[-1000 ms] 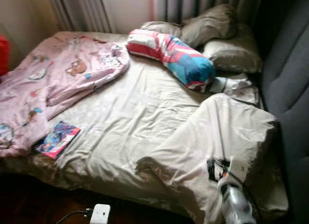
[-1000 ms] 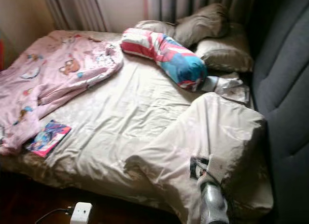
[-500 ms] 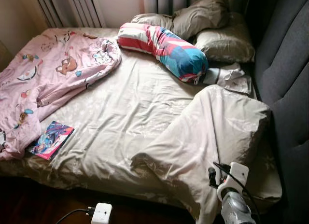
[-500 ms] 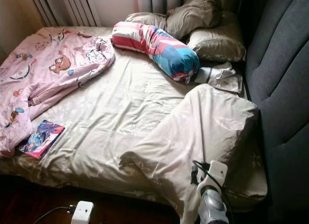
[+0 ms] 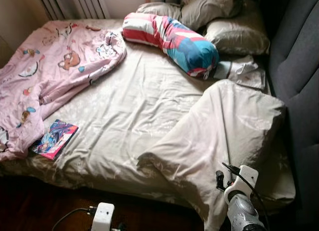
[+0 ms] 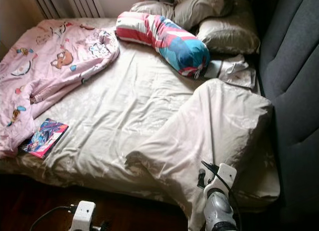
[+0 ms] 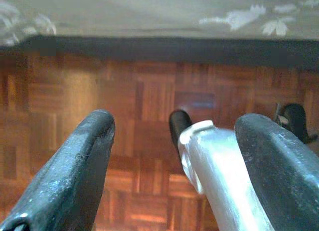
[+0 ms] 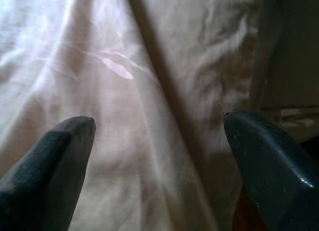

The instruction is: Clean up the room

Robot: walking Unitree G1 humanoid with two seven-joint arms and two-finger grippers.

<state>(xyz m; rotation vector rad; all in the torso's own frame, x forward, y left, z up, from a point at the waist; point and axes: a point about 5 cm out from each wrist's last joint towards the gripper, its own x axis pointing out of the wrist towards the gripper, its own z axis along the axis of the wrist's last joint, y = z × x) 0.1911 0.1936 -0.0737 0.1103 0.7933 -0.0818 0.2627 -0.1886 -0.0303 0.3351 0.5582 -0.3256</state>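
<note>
Your bed (image 5: 124, 116) spans view, beige duvet (image 5: 219, 131) bunched at 4 o'clock. Pink cartoon blanket (image 5: 55, 76) at 10 o'clock; striped bolster (image 5: 172, 42) at 1 o'clock, grey pillows (image 5: 234, 34) beyond. Book (image 5: 54, 139) at 8 o'clock near edge. Right gripper (image 8: 159, 156) spread wide, empty, over duvet. Left gripper (image 7: 174, 151) spread, empty, above parquet floor (image 7: 144, 101).

a bed (image 5: 129, 106) stands ahead, its foot edge nearest. a blanket (image 5: 50, 76) lies over its left side, with a book (image 5: 54, 139) at the blanket's near end by the left front corner. a bolster (image 5: 172, 39) lies across the far middle, pillows (image 5: 224, 22) behind it at the far right. a duvet (image 5: 219, 131) is bunched on the near right. a headboard (image 5: 299, 66) runs along the right. my left gripper is above the floor (image 5: 30, 206) before the bed.
</note>
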